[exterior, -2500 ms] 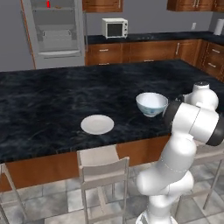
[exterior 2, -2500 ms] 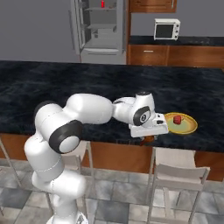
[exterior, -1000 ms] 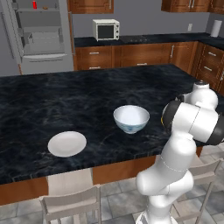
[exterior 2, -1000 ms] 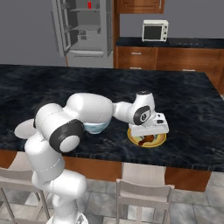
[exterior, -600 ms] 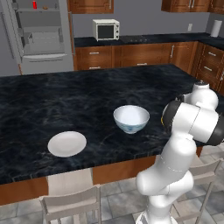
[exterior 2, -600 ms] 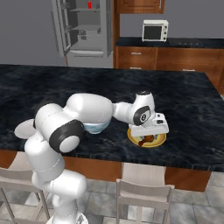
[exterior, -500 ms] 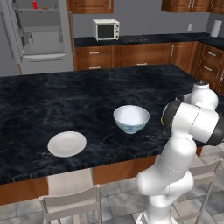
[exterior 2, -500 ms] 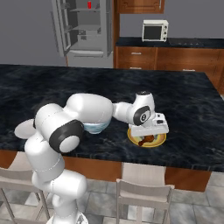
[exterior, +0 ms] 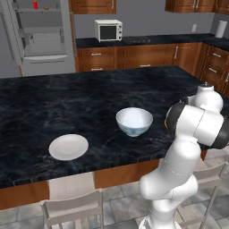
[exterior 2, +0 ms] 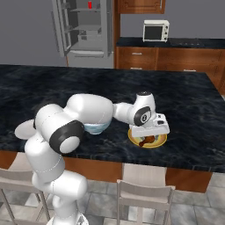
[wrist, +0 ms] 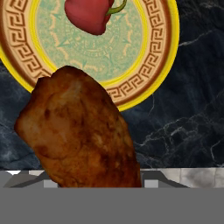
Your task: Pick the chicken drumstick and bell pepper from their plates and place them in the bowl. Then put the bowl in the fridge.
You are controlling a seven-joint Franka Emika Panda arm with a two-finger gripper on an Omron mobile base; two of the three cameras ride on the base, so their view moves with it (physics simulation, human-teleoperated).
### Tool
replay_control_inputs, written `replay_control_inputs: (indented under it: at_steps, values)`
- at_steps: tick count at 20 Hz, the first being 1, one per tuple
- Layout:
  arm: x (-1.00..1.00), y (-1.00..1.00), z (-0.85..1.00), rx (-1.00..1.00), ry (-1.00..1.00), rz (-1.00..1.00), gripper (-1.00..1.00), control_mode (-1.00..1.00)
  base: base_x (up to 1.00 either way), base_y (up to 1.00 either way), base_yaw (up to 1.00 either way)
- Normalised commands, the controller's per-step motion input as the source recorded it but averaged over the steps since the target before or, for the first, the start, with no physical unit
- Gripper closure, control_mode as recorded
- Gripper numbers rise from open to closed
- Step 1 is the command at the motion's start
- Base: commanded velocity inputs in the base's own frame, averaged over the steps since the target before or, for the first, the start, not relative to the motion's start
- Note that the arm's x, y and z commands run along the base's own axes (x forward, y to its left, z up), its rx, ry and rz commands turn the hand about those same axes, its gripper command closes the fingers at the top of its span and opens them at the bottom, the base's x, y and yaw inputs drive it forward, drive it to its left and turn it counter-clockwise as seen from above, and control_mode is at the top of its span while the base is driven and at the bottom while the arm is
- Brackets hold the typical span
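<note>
Brown and glossy, the chicken drumstick (wrist: 81, 133) looms right in front of the hand camera, its lower end running down to where the fingertips rise, so it looks pinched in the claw, the tips themselves showing on either side of the meat. From the right base view the gripper (exterior 2: 150, 134) hangs over the yellow-orange plate (exterior 2: 160, 142), drumstick (exterior 2: 146, 140) showing just beneath it. Behind the meat in the hand view, the red bell pepper (wrist: 89, 15) rests on that patterned plate (wrist: 151, 74) — stem curling off to one side. Beside it on the dark marble counter (exterior: 67, 107) stands the bowl (exterior: 134, 121), the plain white plate (exterior: 68, 146) well off to its left. Far back — the fridge (exterior: 40, 36), door open, shelves showing.
</note>
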Motion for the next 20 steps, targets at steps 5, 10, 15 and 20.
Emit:
replay_control_inputs:
  at_steps: [5,10,15,20]
  values:
    - [0.0,0.0,0.0,0.0,0.0,0.0,1.0,1.0,0.0,0.0,0.0]
    - [0.0,0.0,0.0,0.0,0.0,0.0,1.0,-1.0,0.0,0.0,0.0]
    - [0.0,0.0,0.0,0.0,0.0,0.0,1.0,-1.0,0.0,0.0,0.0]
    - [-0.01,0.0,0.0,0.0,0.0,0.0,1.0,-1.0,0.0,0.0,0.0]
